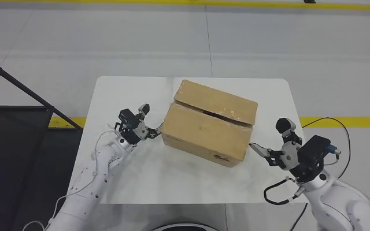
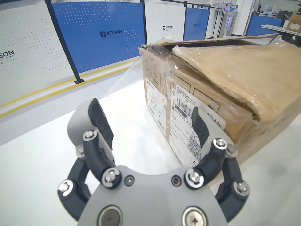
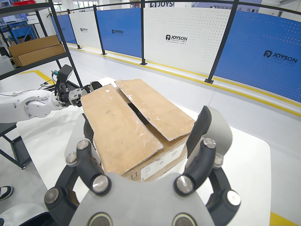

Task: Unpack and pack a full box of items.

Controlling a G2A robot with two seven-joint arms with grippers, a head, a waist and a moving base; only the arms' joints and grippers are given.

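A brown cardboard box (image 1: 208,121) lies at an angle in the middle of the white table (image 1: 144,185). Its two top flaps are folded down with a narrow dark gap between them. My left gripper (image 1: 150,120) is open at the box's left end, and one finger (image 2: 198,125) sits just in front of the labelled end face (image 2: 183,109). My right gripper (image 1: 270,137) is open at the opposite end, its fingers spread to either side of the box (image 3: 112,118) with nothing between them. The left gripper (image 3: 91,86) shows beyond the box's far end.
Loose clear tape (image 2: 127,76) sticks out from the box's upper corner. A black metal rack (image 3: 35,50) holding flat cardboard boxes stands off the table's left side. Bare table surface runs along the front edge (image 1: 191,185) and behind the box.
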